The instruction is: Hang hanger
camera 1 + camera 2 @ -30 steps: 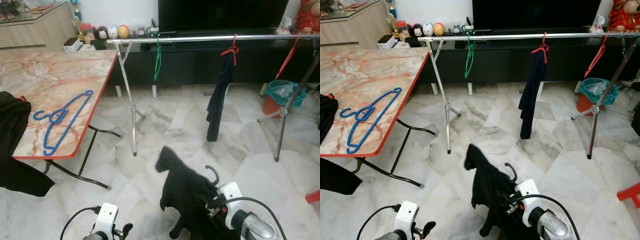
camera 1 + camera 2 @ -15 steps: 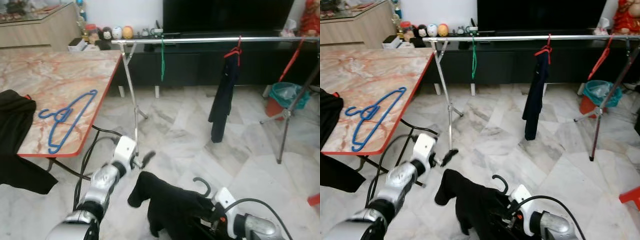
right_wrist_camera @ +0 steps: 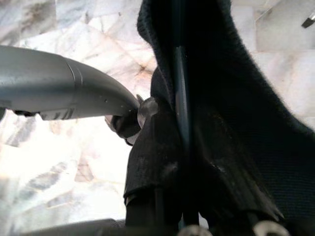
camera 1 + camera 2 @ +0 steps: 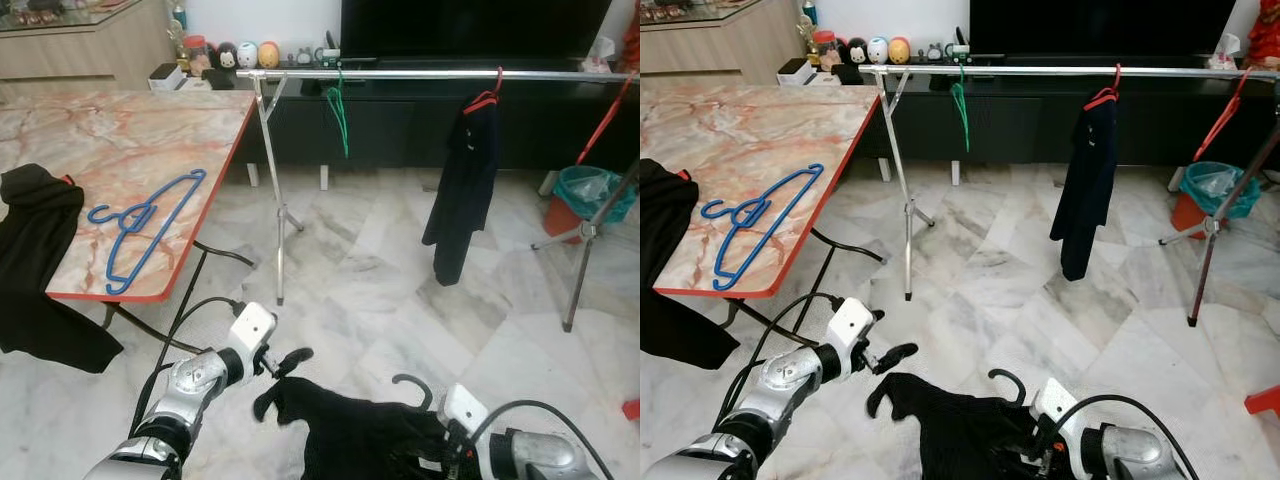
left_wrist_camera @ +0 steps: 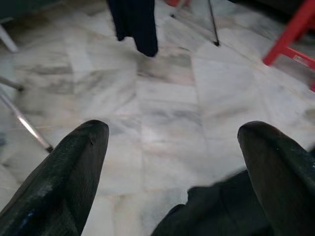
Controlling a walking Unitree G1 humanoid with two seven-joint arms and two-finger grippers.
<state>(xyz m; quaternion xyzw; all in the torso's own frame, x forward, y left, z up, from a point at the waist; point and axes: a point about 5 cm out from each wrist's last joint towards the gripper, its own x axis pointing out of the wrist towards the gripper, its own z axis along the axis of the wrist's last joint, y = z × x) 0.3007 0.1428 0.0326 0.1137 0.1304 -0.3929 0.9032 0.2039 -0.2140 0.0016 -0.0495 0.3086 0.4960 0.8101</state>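
Low before the robot, the right gripper (image 3: 182,162) is clamped on a dark hanger (image 4: 1008,382) draped in a black garment (image 4: 960,435), whose hook curls up just beside the wrist, well short of the silver rail (image 4: 1060,71). The left gripper (image 5: 172,162) has its fingers spread wide with nothing between them, poised just beside the garment's near end; whether a fingertip touches the cloth seems doubtful but cannot be settled.

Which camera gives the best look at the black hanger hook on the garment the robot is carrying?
The right eye view: the curved black hanger hook stands clear against pale floor above the black garment. The left eye view shows it similarly. The right wrist view shows a dark shaft; the left wrist view, mostly floor.
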